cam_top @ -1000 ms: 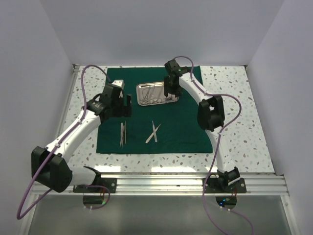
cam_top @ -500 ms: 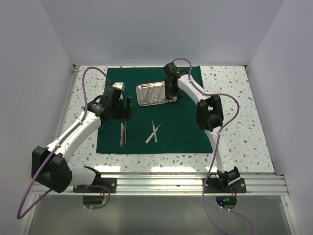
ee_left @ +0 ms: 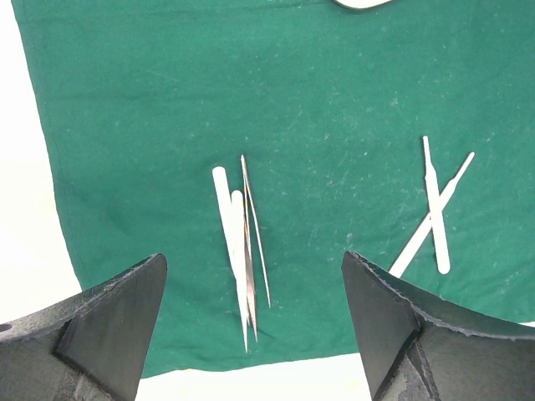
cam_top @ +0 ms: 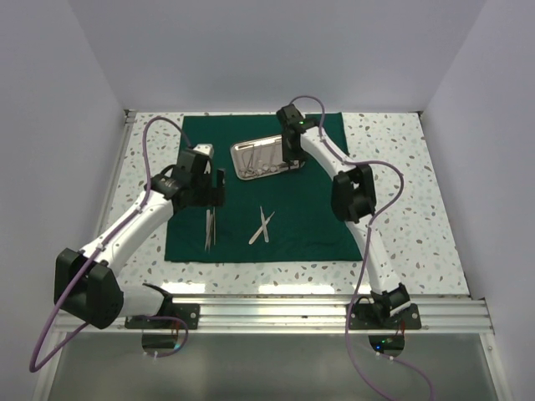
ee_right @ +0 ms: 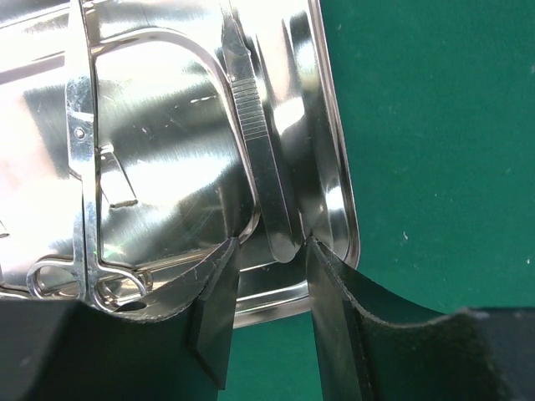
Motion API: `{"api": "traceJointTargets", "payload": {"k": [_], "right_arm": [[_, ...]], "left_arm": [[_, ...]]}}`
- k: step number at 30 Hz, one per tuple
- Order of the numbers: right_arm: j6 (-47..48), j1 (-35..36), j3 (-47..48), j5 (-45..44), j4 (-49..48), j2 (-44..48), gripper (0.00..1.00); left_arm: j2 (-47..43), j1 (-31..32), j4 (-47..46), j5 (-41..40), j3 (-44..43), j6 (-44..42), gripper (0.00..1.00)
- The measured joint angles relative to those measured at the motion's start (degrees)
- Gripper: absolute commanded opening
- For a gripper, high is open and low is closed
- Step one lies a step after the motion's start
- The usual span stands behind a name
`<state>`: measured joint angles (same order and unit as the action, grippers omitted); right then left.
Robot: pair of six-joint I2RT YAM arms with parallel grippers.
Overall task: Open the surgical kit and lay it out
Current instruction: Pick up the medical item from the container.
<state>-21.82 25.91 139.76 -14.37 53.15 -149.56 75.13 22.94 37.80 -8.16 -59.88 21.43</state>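
Right gripper point(ee_right: 269, 251) straddles the scalpel handle point(ee_right: 261, 150) in the steel tray point(ee_right: 338, 167); whether it is clamped, I cannot tell; left gripper point(ee_left: 251, 259) gapes idle; next, probably, lift it onto the green drape point(ee_right: 435, 125).

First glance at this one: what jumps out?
The dark green cloth spread mid-table, with a shiny rectangular steel tray at its far end. The right gripper straddles a flat steel handle in that tray. Nearer, slim silver tweezers lie under the open left gripper, beside two crossed silver instruments.
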Motion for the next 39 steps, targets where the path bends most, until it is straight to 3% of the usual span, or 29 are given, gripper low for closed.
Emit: {"api": "traceJointTargets", "payload": {"k": [5,20,39], "right_arm": [[0.0,0.3,0.8,-0.9,0.0,-0.5,0.38],[-1.1,0.9,-4.8,-0.9,-4.7,1.8,0.0],[-1.0,1.0,-9.6,0.0,-5.0,5.3,0.0]], "left_arm": [[0.6,-0.2,-0.2,0.0,0.0,-0.3,0.9],[2.7,-2.7,-0.7,0.2,0.0,-1.6,0.91],[6.0,-3.0,-1.8,1.5,-1.9,-2.6,0.91]]}}
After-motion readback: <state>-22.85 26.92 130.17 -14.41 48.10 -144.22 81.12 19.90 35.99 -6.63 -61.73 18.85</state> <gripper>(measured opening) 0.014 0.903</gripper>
